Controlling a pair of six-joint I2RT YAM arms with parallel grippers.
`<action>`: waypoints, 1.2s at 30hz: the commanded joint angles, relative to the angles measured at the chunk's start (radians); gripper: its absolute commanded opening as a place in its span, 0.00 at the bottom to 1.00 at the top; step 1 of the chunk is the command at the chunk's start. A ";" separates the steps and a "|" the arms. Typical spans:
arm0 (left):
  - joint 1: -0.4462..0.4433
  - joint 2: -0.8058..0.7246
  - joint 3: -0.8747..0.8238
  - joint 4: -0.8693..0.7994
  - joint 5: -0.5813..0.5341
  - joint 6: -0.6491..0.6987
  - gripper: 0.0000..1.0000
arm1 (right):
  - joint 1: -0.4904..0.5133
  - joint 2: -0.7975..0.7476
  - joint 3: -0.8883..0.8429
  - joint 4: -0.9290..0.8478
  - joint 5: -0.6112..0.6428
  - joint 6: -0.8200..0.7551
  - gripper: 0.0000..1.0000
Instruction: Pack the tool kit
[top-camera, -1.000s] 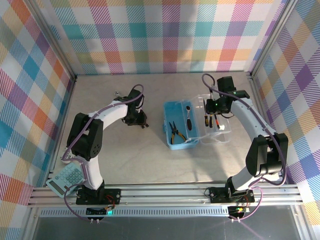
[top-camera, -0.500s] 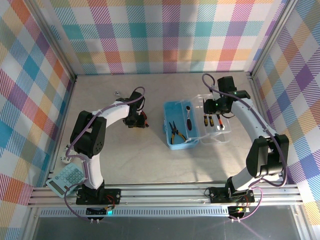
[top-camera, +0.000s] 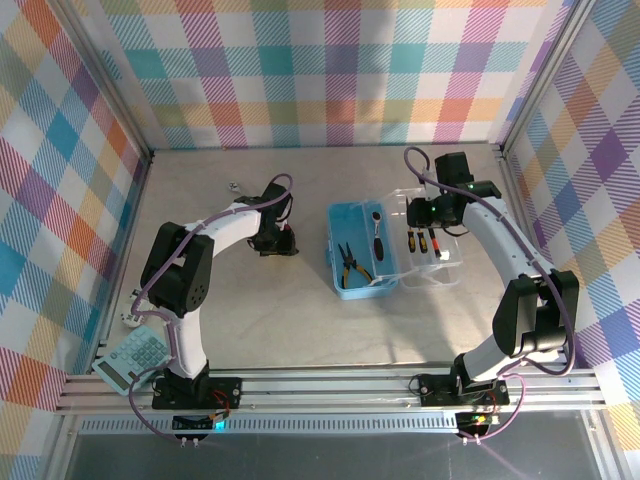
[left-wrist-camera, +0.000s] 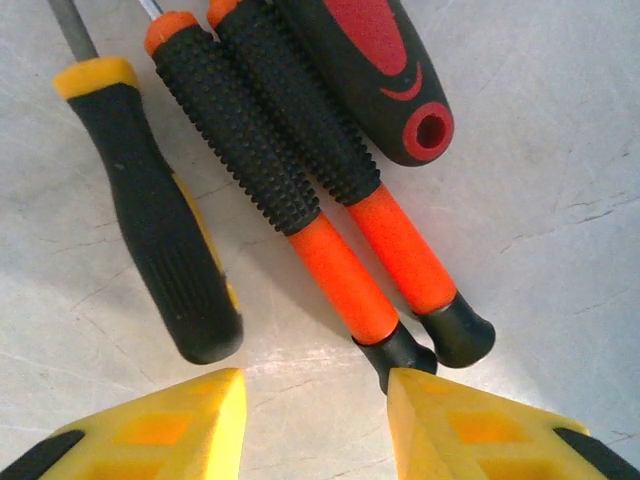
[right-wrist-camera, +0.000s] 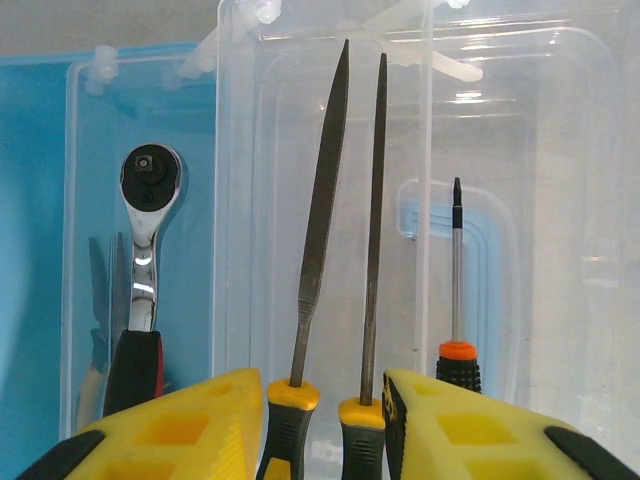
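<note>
Where the left arm reaches: elbow folded back near its base, forearm slanting forward and inward, the left hand (top-camera: 272, 238) low over the grey table (top-camera: 300, 330), left of the small rectangular light-blue plastic case (top-camera: 340, 220).
Left hand: yellow fingers (left-wrist-camera: 150, 430) spread, pinching nothing; one fingertip sits against the black end cap of an orange-and-black knurled screwdriver (left-wrist-camera: 245, 150).
Loose tools: a second such screwdriver (left-wrist-camera: 303, 120), a black-and-yellow handle (left-wrist-camera: 165, 250) and a red-and-black handle (left-wrist-camera: 375, 60) lie side by side on the table.
Right arm: arched forward, the right hand (top-camera: 428, 215) pointing down over the clear hinged lid (top-camera: 450, 270), which lies open.
Right hand: fingers part-way apart, flanking two slim yellow-collared files (right-wrist-camera: 318, 230); whether they press, I cannot tell.
Tool kit: the case sits mid-table, holding small pliers (top-camera: 350, 262) and a chrome ratchet (top-camera: 375, 222).
</note>
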 joint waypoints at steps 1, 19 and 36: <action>-0.008 -0.008 0.028 0.022 0.023 -0.015 0.42 | 0.006 -0.030 -0.008 -0.005 -0.025 -0.015 0.37; -0.009 0.055 0.066 0.007 -0.023 -0.010 0.43 | 0.008 -0.033 -0.013 -0.004 -0.037 -0.019 0.37; 0.000 0.035 0.002 -0.054 -0.111 0.027 0.37 | 0.006 -0.024 -0.014 0.004 -0.047 -0.019 0.38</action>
